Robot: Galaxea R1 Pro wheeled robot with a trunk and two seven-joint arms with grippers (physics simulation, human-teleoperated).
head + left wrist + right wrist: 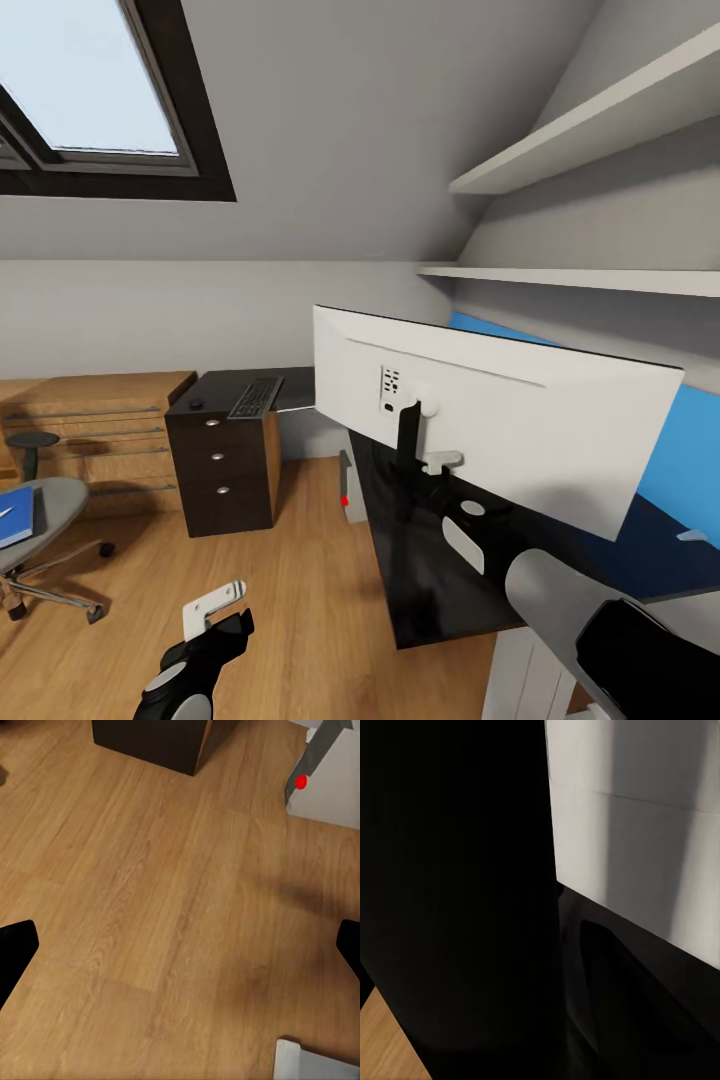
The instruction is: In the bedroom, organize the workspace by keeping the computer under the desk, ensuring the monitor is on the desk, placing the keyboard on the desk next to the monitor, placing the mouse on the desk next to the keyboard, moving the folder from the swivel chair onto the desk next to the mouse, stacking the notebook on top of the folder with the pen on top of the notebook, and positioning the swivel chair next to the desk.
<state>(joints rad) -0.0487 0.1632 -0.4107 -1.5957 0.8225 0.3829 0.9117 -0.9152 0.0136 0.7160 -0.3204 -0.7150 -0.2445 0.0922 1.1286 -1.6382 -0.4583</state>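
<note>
Over the wood floor [150,907], left claw [180,945] spread wide (holding nothing), right claw's state unclear.

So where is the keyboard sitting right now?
In the head view the keyboard lies on top of the dark drawer cabinet, left of the monitor and beside the light-wood shelf unit.

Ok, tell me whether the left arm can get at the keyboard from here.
Probably not. The keyboard lies on the far drawer unit, while the left gripper hangs low over open floor, well short of it.
</note>
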